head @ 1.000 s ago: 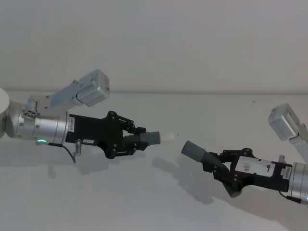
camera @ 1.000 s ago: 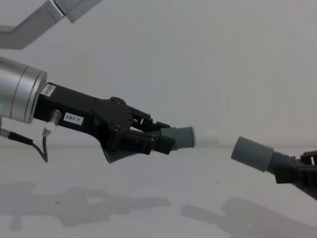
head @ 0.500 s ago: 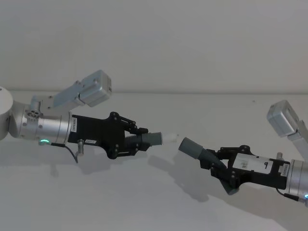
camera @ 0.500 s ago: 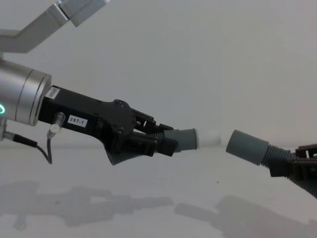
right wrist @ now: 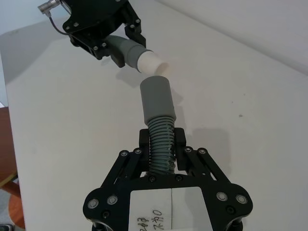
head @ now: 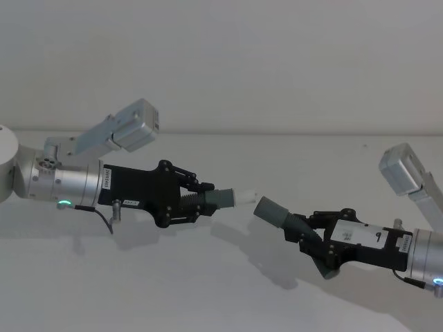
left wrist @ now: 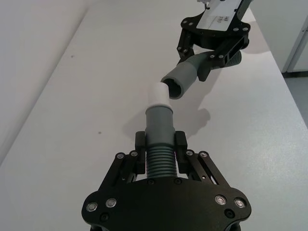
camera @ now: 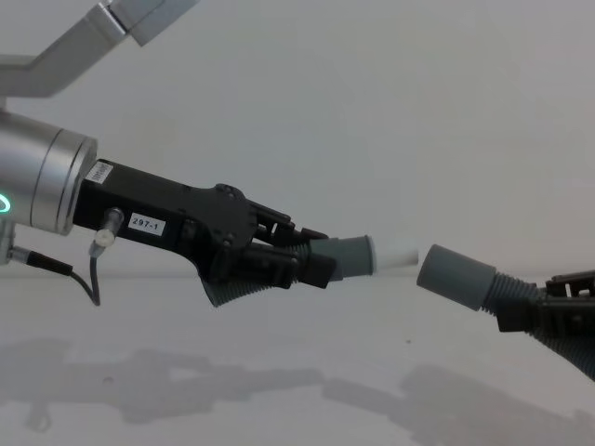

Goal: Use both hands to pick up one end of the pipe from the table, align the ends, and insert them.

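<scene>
Left gripper (head: 201,200), at 9 o'clock in the head view, clamps the ribbed body of the left hose (head: 208,200), its white tip (head: 243,197) pointing toward 3 o'clock. Right gripper (head: 309,232), at 4 o'clock, clamps the right hose (head: 291,223), whose wide sleeve (head: 268,210) opens toward 10 o'clock. Both hoses hang above the table (head: 221,290), with bare surface all around and shadows beneath. The chest view shows a narrow gap between tip (camera: 395,254) and sleeve (camera: 456,277), the sleeve slightly lower. The left wrist view shows the sleeve mouth (left wrist: 173,86) just beside the tip (left wrist: 158,93), angled off-axis.
</scene>
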Motion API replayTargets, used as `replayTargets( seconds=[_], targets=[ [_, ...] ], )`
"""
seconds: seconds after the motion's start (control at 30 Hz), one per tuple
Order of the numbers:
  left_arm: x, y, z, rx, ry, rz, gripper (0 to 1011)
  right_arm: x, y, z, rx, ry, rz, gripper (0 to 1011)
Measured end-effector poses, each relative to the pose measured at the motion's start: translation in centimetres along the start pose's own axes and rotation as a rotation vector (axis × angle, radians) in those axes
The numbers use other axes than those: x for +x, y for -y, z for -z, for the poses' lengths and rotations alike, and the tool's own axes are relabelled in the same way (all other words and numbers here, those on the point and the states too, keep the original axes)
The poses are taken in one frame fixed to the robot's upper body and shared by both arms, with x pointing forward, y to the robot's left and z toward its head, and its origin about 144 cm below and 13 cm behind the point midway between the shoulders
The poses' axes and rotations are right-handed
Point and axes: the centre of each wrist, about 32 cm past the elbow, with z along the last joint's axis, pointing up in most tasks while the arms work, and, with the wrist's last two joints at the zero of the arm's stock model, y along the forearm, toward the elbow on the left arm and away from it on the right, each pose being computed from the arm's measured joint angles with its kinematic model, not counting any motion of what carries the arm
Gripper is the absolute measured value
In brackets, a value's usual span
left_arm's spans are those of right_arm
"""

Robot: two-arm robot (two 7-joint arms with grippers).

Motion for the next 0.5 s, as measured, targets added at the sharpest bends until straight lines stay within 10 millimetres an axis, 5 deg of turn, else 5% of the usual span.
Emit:
replayTargets(
  seconds=[0.5],
  targets=[
    [0.00, -0.03, 0.17, -0.013, -0.009, 0.010, 347, 0.18, -0.47, -0.28, 0.007, -0.004, 0.004, 289]
  ],
)
